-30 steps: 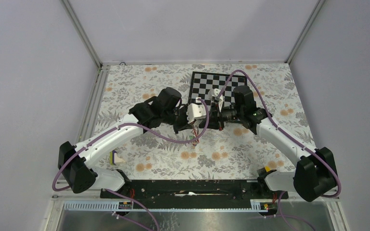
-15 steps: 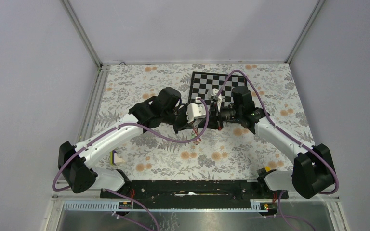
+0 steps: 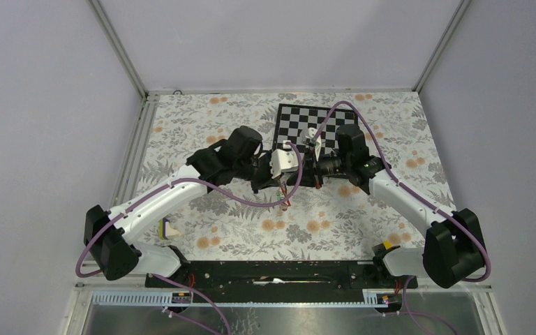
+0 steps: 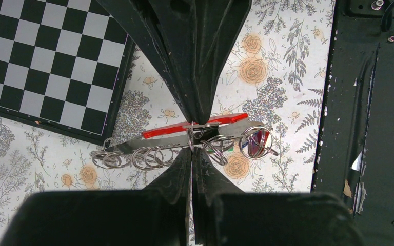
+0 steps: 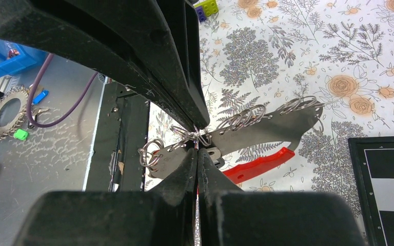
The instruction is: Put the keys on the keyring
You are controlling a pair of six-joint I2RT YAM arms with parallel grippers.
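The left gripper (image 4: pixel 192 137) and right gripper (image 5: pixel 197 141), jaws fully narrowed, are both pinching the chain of silver wire keyrings (image 4: pixel 133 156). It is carrying the red-tagged flat metal key (image 4: pixel 184 128) above the floral tablecloth (image 4: pixel 282 61).

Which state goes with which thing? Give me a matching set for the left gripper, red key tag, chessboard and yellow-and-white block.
Things: 1 left gripper; 2 red key tag; 3 chessboard; 4 yellow-and-white block.
States: A flat at the table's far side; B by the left arm's base; C shut on the ring bunch; D in among the rings.
Pairs: 1-C, 2-D, 3-A, 4-B.
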